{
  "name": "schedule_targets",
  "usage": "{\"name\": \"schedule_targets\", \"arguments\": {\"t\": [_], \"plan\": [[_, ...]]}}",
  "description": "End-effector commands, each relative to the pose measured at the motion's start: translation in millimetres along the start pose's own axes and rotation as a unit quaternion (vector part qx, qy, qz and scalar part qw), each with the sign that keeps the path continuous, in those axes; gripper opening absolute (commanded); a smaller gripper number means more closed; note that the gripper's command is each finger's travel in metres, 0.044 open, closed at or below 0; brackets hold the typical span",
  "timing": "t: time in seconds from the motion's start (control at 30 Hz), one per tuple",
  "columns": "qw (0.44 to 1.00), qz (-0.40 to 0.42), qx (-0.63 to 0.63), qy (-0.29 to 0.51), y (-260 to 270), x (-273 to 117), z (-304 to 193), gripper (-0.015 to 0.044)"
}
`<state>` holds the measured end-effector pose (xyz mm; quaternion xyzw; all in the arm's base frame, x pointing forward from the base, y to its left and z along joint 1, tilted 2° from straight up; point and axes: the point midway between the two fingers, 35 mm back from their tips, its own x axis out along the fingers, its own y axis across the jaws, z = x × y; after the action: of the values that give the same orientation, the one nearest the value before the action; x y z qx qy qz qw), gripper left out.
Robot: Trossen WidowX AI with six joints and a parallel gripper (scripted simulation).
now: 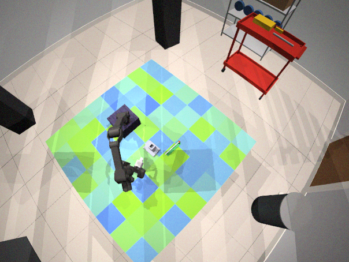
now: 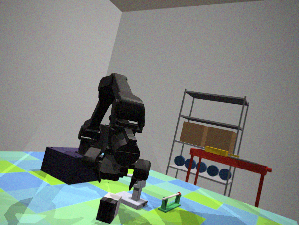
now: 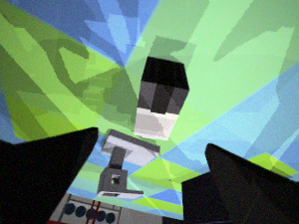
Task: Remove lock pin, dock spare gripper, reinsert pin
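The grey mount (image 1: 156, 151) (image 2: 131, 201) (image 3: 135, 148) stands on the mat. Its square socket (image 3: 114, 179) looks empty in the wrist view; my right finger partly covers it in the exterior view. The white lock pin (image 1: 173, 148) (image 2: 171, 196), with a red head, lies across a green rack (image 2: 170, 207) beside the mount. The spare gripper (image 1: 139, 163) (image 2: 108, 208) (image 3: 162, 99), a white and black block, lies on the mat, apart from the mount. My gripper (image 2: 115, 185) (image 3: 152, 140) is open and empty, above and near the spare gripper. The pin is out of the wrist view.
The dark arm base box (image 1: 131, 119) (image 2: 67, 167) stands behind the mount. A red cart (image 1: 251, 69) (image 2: 230, 161) and a metal shelf (image 2: 213, 120) stand off the patchwork mat (image 1: 185, 208). Black pillars (image 1: 167, 23) stand around it.
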<state>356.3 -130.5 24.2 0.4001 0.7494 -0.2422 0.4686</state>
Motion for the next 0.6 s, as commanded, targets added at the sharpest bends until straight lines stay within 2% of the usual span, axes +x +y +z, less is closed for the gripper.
{"name": "schedule_targets", "arguments": {"t": [0.0,0.57], "plan": [[1.0,-0.001,0.018,0.016,-3,18,8,0.044],[1.0,-0.001,0.018,0.016,-3,39,20,0.044]]}}
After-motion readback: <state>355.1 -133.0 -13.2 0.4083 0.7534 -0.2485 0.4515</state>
